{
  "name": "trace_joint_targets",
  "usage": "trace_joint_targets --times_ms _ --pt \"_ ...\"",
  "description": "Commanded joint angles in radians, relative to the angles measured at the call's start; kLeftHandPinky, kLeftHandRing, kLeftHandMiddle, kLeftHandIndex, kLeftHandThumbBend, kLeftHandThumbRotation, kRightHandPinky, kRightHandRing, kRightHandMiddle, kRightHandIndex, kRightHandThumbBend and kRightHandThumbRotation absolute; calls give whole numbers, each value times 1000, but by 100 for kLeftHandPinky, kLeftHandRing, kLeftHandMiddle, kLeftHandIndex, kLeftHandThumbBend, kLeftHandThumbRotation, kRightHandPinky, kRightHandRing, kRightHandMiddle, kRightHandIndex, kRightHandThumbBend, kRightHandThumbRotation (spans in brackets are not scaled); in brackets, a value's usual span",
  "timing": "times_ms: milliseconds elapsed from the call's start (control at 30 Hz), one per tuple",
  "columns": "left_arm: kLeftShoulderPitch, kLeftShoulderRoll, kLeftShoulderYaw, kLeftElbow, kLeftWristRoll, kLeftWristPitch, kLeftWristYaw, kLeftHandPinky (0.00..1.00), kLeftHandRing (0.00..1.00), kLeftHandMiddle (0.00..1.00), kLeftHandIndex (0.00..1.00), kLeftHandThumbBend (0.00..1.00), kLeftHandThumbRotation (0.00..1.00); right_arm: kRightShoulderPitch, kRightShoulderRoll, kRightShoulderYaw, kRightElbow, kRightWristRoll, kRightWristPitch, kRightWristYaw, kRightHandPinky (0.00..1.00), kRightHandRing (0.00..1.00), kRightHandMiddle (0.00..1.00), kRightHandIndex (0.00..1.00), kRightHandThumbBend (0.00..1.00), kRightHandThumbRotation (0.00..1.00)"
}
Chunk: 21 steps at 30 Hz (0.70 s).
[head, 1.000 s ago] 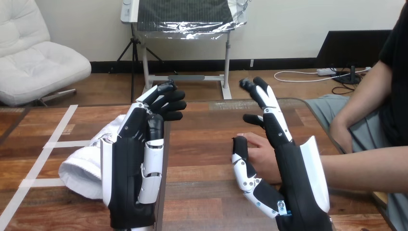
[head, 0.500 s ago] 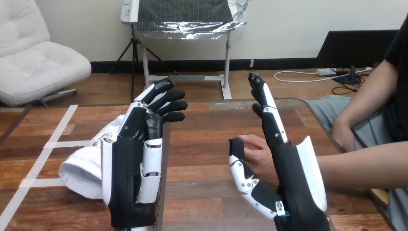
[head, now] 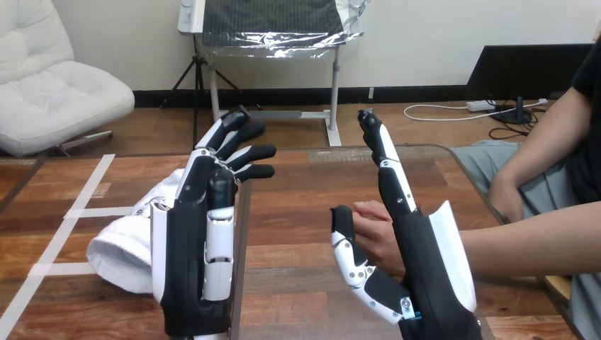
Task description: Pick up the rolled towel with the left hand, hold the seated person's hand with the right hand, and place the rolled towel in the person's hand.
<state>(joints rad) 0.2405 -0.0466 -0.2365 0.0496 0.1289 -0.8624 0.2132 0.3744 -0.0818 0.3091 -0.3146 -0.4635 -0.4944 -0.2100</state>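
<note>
The wooden surface (head: 298, 191) extends across the head view and carries the towel and the tape strips.

The left hand (head: 195, 234) is raised above the left half of the surface, with its thumb edge toward the camera. Its fingers are straight, slightly fanned, and point away and to the right. The thumb lies straight along the near side. The hand holds nothing.

The right hand (head: 414, 255) stands upright on its edge over the right half of the surface. Its fingers are straight and point up and away. The thumb is spread well apart to the left. Neither the fingers nor the thumb curl round anything.

The rolled towel (head: 124, 244) is white and lies on the surface at the left. Its long axis runs diagonally from the near left to the far right. The left hand stands in front of the towel's right part and hides it. Contact between the two cannot be determined.

The person's forearm (head: 531, 244) enters from the right edge. The person's hand (head: 375, 230) is loosely curled and is seen behind the right hand, through the gap between its thumb and fingers.

White tape strips (head: 96, 211) lie on the surface just left of the towel.
</note>
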Motion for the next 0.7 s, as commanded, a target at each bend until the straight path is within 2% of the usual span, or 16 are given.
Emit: trace_joint_targets --times_ms 0,233,433,600,667 --pt "43 -36 -24 20 15 -44 -8 65 76 85 93 55 100 -54 22 -10 -25 -12 5 -2 100 100 100 100 0 0" --pt "37 -39 -17 38 32 -63 -6 65 78 88 95 59 100 -56 14 -17 -29 -31 8 1 100 100 100 100 0 0" --pt "37 -33 -16 38 46 -57 -10 66 80 89 97 62 100 -55 12 -20 -32 -31 14 9 100 100 100 100 0 0" --pt "43 -23 -12 24 63 -38 -15 67 81 90 98 63 100 -55 7 -22 -34 -30 17 18 100 100 100 100 0 0" --pt "53 -21 -7 -1 81 -6 -14 68 81 90 98 63 98 -54 6 -24 -36 -31 19 21 100 100 100 100 0 0"
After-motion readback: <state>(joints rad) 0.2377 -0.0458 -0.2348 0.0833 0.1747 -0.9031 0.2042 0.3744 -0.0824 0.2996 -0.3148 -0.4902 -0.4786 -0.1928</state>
